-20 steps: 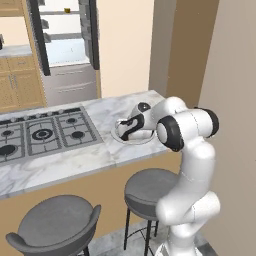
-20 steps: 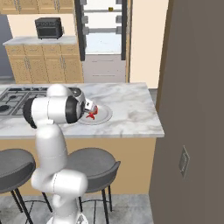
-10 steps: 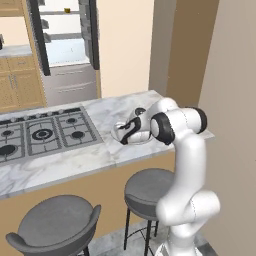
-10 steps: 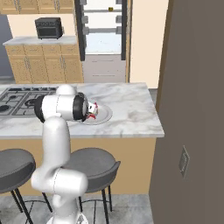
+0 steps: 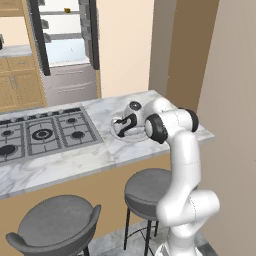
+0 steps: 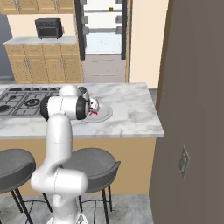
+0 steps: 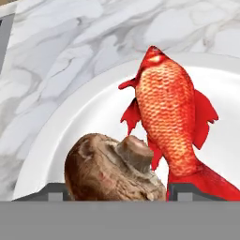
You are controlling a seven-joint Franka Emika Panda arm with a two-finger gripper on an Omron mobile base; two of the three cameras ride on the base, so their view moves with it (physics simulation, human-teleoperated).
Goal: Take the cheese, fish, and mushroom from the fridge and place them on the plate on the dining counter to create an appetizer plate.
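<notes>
Lying on the near part of the plate (image 7: pixel 61 136): the mushroom (image 7: pixel 112 168), brown, on its side with the stem stub turned up and away from the camera. Just beside it, touching or nearly so at the tail end: the fish (image 7: pixel 168 112), red-orange, scaled, flat on the plate, head toward the far rim, fins spread to both sides.

At the mushroom and the fish's tail: the gripper (image 7: pixel 117 192), one dark fingertip (image 7: pixel 54 190) by the cap, the other by the tail, jaws set wide. Cannot tell whether the tips press on either one or are merely near it.

Seen from the base views: gripper (image 5: pixel 127 125) low over the plate (image 5: pixel 120 135), arm bent across the counter's front edge; a spot of red fish (image 6: pixel 93 112) beside the hand on the plate (image 6: pixel 105 114).

Plate on the marble counter (image 6: pixel 131 109), between the cooktop (image 5: pixel 42 132) and the counter's right end, closer to the cooktop.

Beyond the counter: the fridge (image 5: pixel 65 45), doors open, with the cheese (image 5: pixel 66 10) as a small yellow speck on an upper shelf. Left of the fridge, a black microwave (image 6: pixel 48 27) on the wall counter. Under the front edge, two grey stools (image 5: pixel 55 222)
</notes>
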